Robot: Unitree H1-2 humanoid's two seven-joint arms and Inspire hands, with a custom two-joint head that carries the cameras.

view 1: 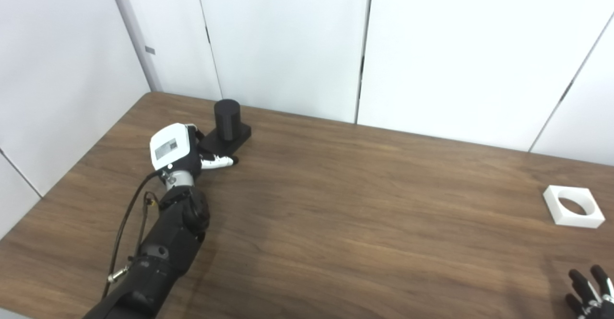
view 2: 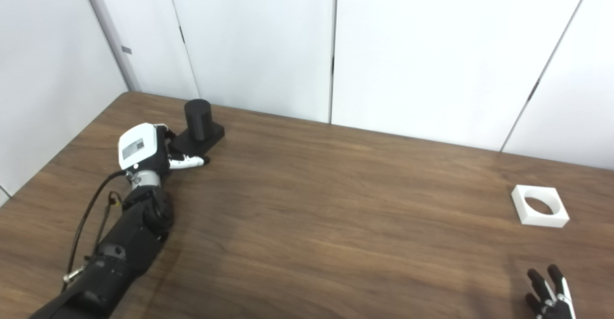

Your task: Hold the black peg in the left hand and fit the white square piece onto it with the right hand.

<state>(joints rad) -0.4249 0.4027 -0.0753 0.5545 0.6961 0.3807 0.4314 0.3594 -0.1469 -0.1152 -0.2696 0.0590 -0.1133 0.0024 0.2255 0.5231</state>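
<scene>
Right hand [view 2: 549,295], lower right corner of the frame: I am seeing it idling, fingers apart, holding nothing. White square piece [view 2: 540,206], right edge: lying flat on the counter [view 2: 336,223], not yet picked up. Left hand [view 1: 180,151], upper left: reaching at the black peg [view 1: 227,124]'s base; I cannot tell whether it is clamping. Fitting is remaining.

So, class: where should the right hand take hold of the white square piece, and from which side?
Grip the white square piece by two opposite outer walls, coming from above. It lies flat on the table with its round hole facing up, so the straight sides suit the right hand, and the hole probably stays clear.
</scene>
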